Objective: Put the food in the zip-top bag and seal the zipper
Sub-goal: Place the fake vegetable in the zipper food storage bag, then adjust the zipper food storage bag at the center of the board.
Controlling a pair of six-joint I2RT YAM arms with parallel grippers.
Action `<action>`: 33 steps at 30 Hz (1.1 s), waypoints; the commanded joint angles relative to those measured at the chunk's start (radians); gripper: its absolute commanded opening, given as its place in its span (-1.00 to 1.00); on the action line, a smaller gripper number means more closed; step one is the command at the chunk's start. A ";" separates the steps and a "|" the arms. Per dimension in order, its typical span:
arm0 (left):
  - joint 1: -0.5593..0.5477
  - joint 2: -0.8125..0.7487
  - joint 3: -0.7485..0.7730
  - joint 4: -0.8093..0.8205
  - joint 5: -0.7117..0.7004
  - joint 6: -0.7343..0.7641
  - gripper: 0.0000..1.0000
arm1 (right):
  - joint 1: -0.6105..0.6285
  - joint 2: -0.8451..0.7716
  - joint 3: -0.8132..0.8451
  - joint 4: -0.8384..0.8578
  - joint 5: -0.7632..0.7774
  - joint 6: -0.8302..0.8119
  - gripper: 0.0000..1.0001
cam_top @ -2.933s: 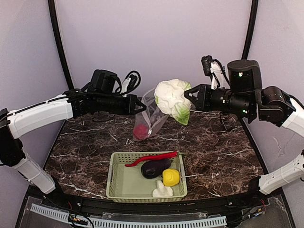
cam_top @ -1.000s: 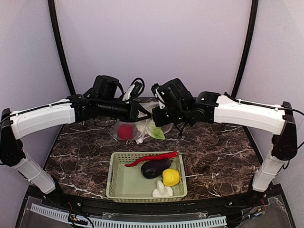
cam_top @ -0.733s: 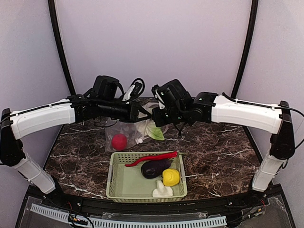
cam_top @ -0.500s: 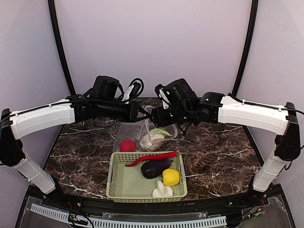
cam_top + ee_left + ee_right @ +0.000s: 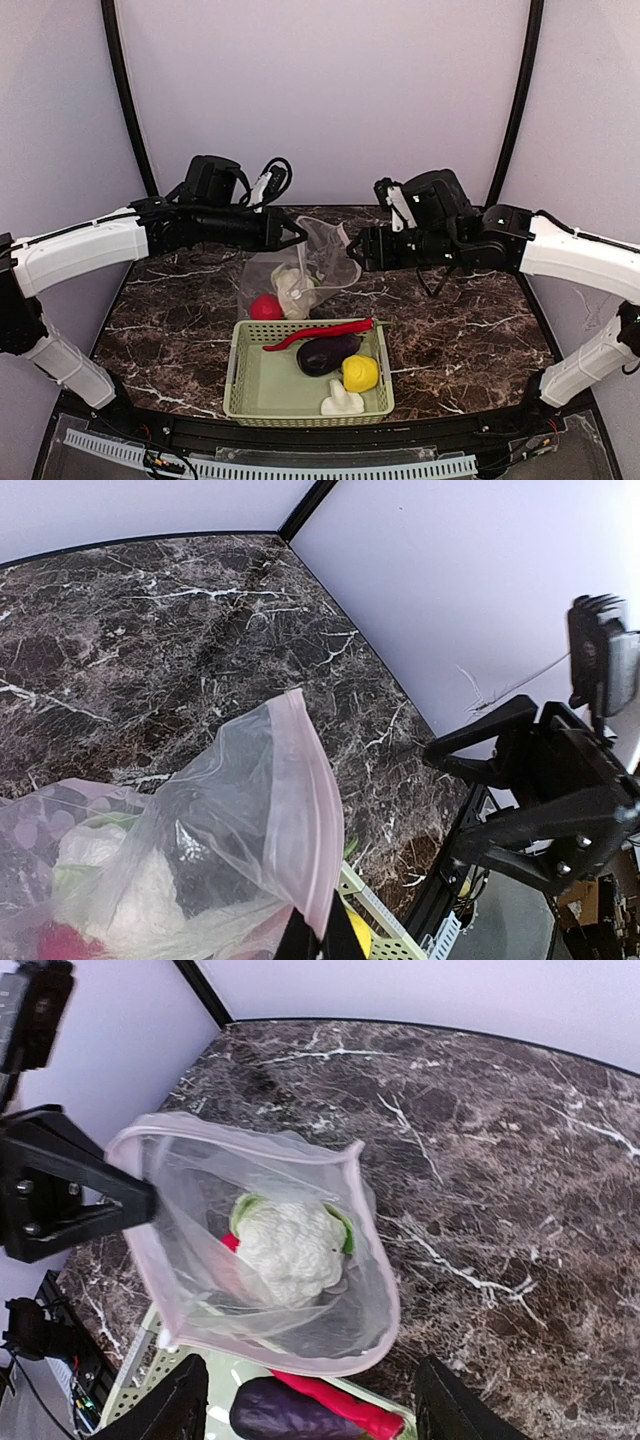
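The zip-top bag hung from the left gripper, which was clamped on its pinkish zipper, just behind the basket. Since a second before, the right gripper had let go and drawn back, jaws wide. The cauliflower and red pepper lay inside the bag. The basket held the red chili, eggplant, yellow pepper and mushroom.

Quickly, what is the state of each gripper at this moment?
Left gripper: closed on the zip-top bag, at its mouth edge.
Right gripper: open, holding nothing.
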 commanded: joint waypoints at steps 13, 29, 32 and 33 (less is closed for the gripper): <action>0.008 -0.069 -0.027 -0.005 -0.006 0.003 -0.99 | -0.089 0.163 -0.068 0.098 -0.147 0.073 -0.09; 0.156 -0.242 0.024 -0.273 -0.150 0.122 -0.99 | -0.047 0.225 0.267 0.131 -0.272 -0.057 -1.00; 0.157 -0.233 0.027 -0.280 -0.141 0.128 -0.99 | -0.047 0.254 0.244 0.116 -0.245 -0.038 -1.00; 0.157 -0.230 0.027 -0.279 -0.136 0.130 -0.99 | -0.047 0.258 0.231 0.117 -0.238 -0.028 -1.00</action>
